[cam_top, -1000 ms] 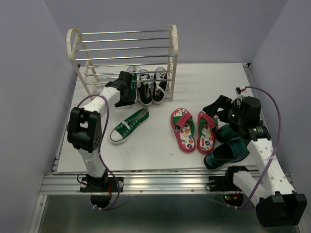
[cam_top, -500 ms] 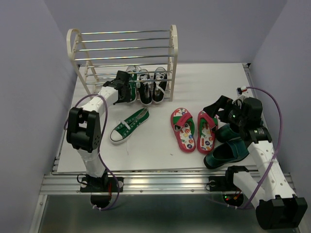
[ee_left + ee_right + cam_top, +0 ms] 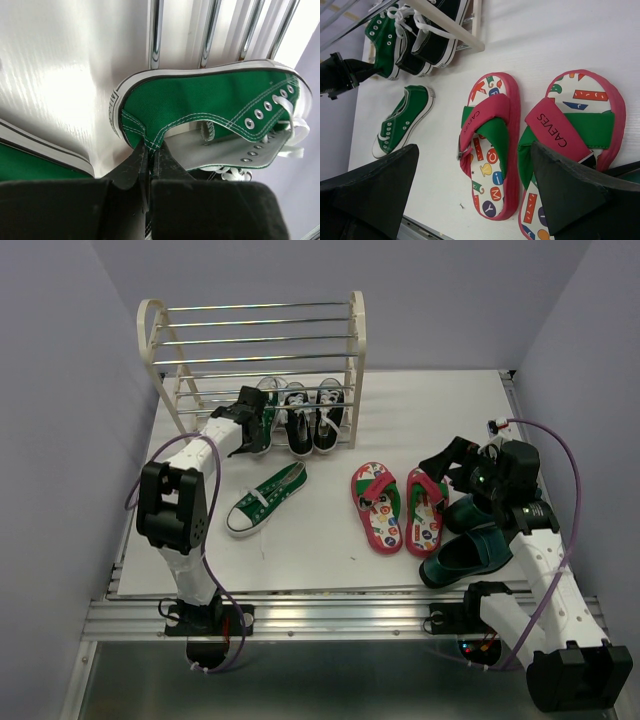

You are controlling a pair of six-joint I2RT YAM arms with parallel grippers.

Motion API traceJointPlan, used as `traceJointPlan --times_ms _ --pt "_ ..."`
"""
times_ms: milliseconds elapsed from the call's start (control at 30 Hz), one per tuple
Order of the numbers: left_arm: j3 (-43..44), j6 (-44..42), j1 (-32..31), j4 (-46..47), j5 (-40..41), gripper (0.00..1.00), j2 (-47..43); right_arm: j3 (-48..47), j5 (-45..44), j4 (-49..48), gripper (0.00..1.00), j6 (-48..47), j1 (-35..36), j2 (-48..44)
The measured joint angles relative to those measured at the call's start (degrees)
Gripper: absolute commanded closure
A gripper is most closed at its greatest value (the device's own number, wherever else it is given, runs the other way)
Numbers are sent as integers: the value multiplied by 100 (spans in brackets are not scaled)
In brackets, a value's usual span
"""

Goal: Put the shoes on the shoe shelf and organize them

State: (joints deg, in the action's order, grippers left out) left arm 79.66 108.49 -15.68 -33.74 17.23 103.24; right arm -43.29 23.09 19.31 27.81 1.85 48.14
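Your left gripper (image 3: 149, 156) is pinched tight on the canvas heel rim of a green sneaker (image 3: 200, 105). Its laced toe end is in view to the fingers' right, and its white rubber sole faces the chrome bars of the shoe shelf (image 3: 155, 35). Your right gripper (image 3: 447, 468) stands spread wide, with the printed flip-flops (image 3: 492, 145) just ahead. The glossy teal loafers (image 3: 462, 552) sit partly hidden under that arm.

The left hand (image 3: 150, 153) pinches the green sneaker (image 3: 200, 105) heel.
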Motion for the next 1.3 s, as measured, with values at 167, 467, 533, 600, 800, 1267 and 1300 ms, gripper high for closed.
traceJointPlan --times_ms 167,467,533,600,800,1267,1300 --pt "-37 149 4 -136 195 100 -94 0 -17 2 0 -7 0 66" --pt "-140 326 -24 -289 315 100 -186 0 -17 7 0 -44 0 101" --pt "155 348 -98 -531 420 100 -28 0 -17 13 0 -57 0 109" --pt "470 361 -170 -708 468 100 168 0 -17 13 0 -63 0 109" --pt "1373 461 -444 -962 546 100 949 0 -50 15 0 -94 0 109" --pt "275 575 -538 -92 538 56 317 0 -74 17 0 -105 0 107" --pt "236 527 -540 -63 533 50 267 0 -68 17 0 -107 0 107"
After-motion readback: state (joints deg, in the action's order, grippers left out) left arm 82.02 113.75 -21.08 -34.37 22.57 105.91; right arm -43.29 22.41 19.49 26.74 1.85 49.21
